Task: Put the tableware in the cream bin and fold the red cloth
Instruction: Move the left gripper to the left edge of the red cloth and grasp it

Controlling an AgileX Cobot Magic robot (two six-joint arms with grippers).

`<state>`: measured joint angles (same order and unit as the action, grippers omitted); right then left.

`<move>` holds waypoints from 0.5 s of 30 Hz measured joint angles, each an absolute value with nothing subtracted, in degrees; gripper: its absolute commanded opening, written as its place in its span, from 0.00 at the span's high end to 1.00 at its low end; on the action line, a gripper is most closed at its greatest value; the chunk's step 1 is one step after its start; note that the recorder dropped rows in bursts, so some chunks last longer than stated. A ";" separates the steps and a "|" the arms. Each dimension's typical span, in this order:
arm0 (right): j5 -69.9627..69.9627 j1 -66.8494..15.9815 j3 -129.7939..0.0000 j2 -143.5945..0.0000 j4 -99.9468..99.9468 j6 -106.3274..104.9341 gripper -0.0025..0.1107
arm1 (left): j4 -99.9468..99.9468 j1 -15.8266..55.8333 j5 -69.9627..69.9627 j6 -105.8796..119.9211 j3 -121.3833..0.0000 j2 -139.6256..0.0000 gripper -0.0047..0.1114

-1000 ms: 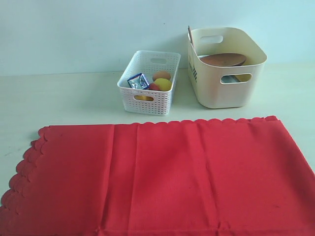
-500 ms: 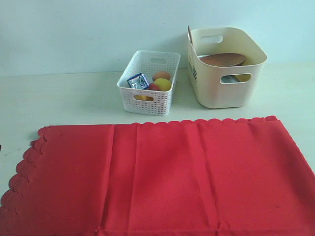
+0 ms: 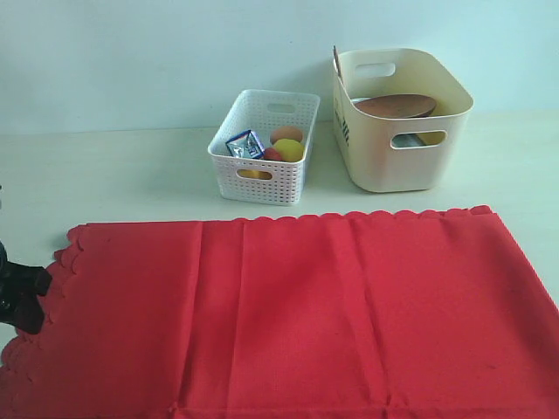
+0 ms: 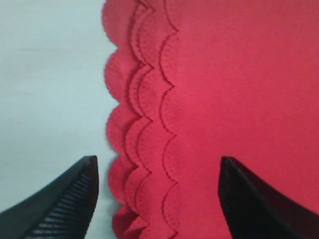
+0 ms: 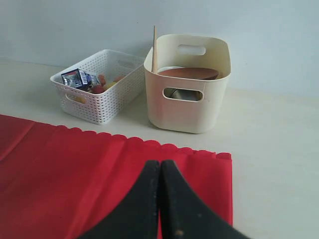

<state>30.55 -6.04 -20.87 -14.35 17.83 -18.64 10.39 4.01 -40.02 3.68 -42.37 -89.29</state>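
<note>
Red cloth (image 3: 288,314): spread flat across the near part of the table (image 3: 131,166), much wider than either container and just in front of both.
Cloth edge: at its left end several rows of scallops lie stacked, so I judge it is already doubled at least once. It is still a broad sheet, not a compact fold.
My left gripper (image 4: 158,167): released, jaws wide apart and holding nothing. It straddles that scalloped left edge, one finger over bare table and the other over cloth. I cannot tell whether the tips touch the fabric.
My right gripper (image 5: 159,167): clenched with the fingers pressed together, nothing between them, held high above the table.
Cream bin (image 3: 384,166): at the back right. The wooden plate (image 3: 397,106) lies inside, a light wooden spoon (image 3: 337,63) leans at the rim, and metal shows through the handle cutout.
White basket (image 3: 262,179): just beside the bin, holding foods and a snack packet.
Loose tableware: none visible on the table.
Progress: the tableware part looks done. Folding is what remains.
Next, my guess: pinch the left edge and carry it rightward.
</note>
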 measured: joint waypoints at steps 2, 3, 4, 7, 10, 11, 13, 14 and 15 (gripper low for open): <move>30.55 -6.04 -20.87 -14.35 17.83 -18.64 0.98 | 15.14 2.63 -39.91 8.65 -42.37 -91.43 0.39; 30.55 -6.04 -20.87 -14.35 17.94 -18.64 0.98 | 17.67 1.73 -39.80 10.99 -42.37 -92.41 0.39; 30.55 -6.04 -20.87 -14.35 18.07 -18.64 0.98 | 19.96 0.82 -39.79 12.72 -42.37 -93.16 0.39; 30.55 -6.04 -20.87 -14.35 18.18 -18.64 0.98 | 24.37 -1.35 -39.70 17.13 -42.37 -95.01 0.39; 30.55 -6.04 -20.87 -14.35 18.56 -18.64 0.98 | 26.21 -2.48 -38.73 19.38 -42.37 -96.35 0.39; 30.55 -6.04 -20.87 -14.35 18.71 -18.64 0.98 | 26.46 -2.65 -38.31 19.70 -42.37 -96.64 0.39; 30.55 -6.04 -20.87 -14.35 18.69 -18.64 0.98 | 26.88 -2.69 -37.62 20.15 -42.41 -97.38 0.39; 30.55 -6.04 -20.87 -14.35 18.69 -18.64 0.98 | 27.01 -2.80 -37.46 20.26 -42.51 -97.69 0.39; 30.55 -6.04 -20.87 -14.35 18.69 -18.64 0.98 | 27.10 -2.94 -37.36 20.40 -42.77 -98.18 0.39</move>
